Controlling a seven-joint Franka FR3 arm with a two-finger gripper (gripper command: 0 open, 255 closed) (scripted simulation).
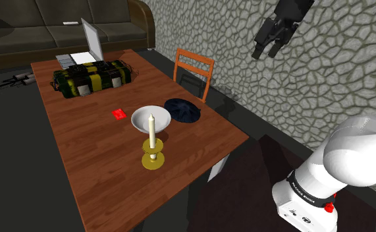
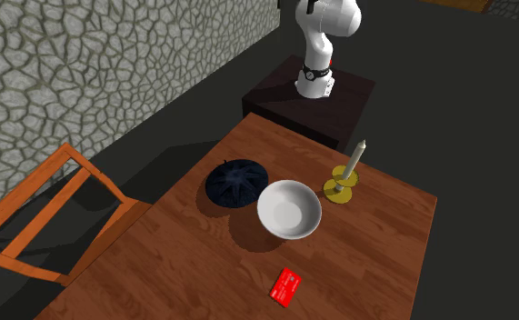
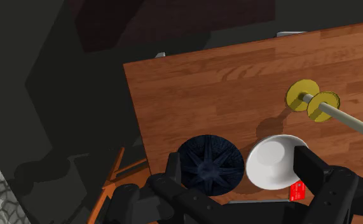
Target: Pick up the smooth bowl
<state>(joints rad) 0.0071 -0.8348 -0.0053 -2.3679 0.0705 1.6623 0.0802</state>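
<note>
End effector (image 3: 239, 164) hangs spread wide high and to one side of white bowl (image 3: 272, 162).

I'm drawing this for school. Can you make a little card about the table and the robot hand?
table: brown wood
dark bowl: ribbed, near the orange chair
white bowl: empty, beside the dark bowl
candle: upright in a gold holder
red card: lying flat
robot hand: open, high above the table, holding nothing

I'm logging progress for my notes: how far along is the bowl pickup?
Done: nothing yet. The white bowl sits on the table beside the candlestick. In hand: the gripper hangs high and to one side of it, open and empty. Left: move over the bowl, descend, grasp the rim, lift.
</note>
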